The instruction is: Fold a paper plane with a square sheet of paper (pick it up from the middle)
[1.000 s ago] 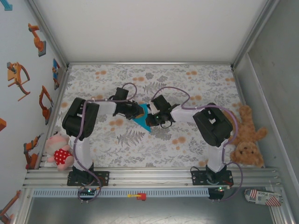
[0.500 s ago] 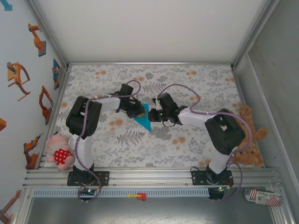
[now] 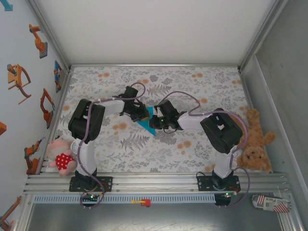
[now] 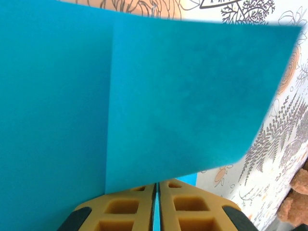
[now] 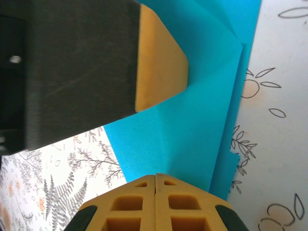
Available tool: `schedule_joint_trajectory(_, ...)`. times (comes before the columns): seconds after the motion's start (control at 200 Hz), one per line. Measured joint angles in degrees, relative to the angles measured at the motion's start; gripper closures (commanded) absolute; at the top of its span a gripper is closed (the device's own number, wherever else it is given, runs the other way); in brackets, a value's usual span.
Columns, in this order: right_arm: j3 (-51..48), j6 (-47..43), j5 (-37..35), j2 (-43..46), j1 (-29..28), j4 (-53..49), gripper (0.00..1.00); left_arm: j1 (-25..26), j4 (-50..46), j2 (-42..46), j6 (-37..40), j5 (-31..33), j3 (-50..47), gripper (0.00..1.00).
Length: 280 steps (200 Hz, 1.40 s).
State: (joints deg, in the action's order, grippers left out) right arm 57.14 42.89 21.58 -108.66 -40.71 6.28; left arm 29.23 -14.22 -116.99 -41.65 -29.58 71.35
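At mid-table, between both claws: square sheet of paper (image 3: pixel 146 124), partly folded. Left gripper (image 3: pixel 143 114) clamped on one edge, with blue showing between its pads (image 4: pixel 130 209). Right gripper (image 3: pixel 155 121) pressed together at the opposite edge; grip on the paper unclear. Probably featherlight, limp, easily torn; best pinched at folded edges. Open tablecloth (image 3: pixel 192 144) all round; teddy bear (image 3: pixel 255 144) well right.

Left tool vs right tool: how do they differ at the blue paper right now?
Left tool is shut with a sliver of the blue paper pinched between its jaws. The right tool has its jaws meeting with nothing between them, and the paper lies just past its tips. In the top view, the left tool reaches in from the paper's left and the right tool from its right. Shared: both are closed, have yellow pads, and work the same paper.
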Motion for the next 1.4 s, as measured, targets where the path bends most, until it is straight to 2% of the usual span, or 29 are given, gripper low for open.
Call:
schedule_joint_trajectory(0.581,1.2,-0.72,0.02,-0.92,0.0,-4.55,1.0,0.33,-4.92,-1.36,0.0,1.66,3.34,0.88)
schedule_joint_trajectory(1.402,-2.34,-5.01,2.73,3.8,-0.26,-11.04,1.0,0.7,-8.13,-2.25,0.0,2.95,5.51,0.89)
